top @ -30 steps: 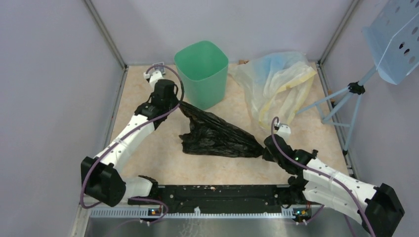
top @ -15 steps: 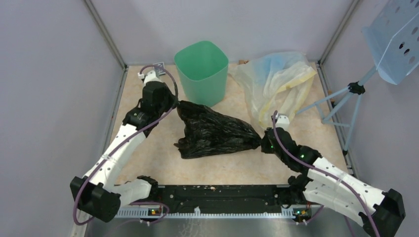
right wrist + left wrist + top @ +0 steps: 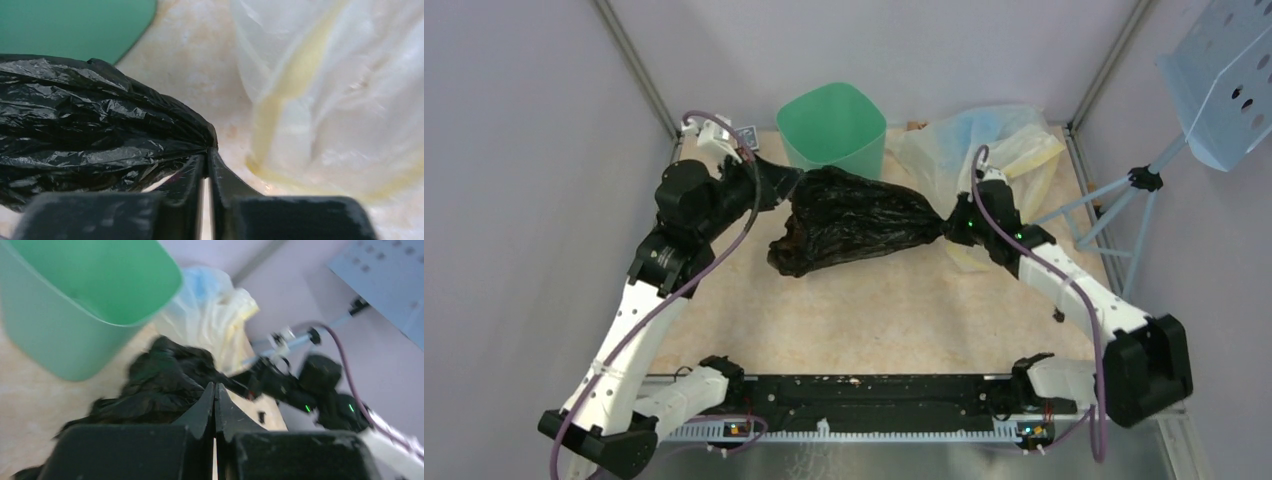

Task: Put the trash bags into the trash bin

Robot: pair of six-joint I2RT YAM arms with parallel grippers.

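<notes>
bag (image 3: 854, 215): strung taut between both grippers, just in front of bin (image 3: 832, 125)
left gripper (image 3: 792, 187): clamped on bag's left end
right gripper (image 3: 944, 228): pinching bag's right end

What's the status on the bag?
Both shut on bag: left gripper one end, right gripper the other. Bag slung between them, in front of bin, not in yet. Pale heap right of bin, not in the way.
</notes>
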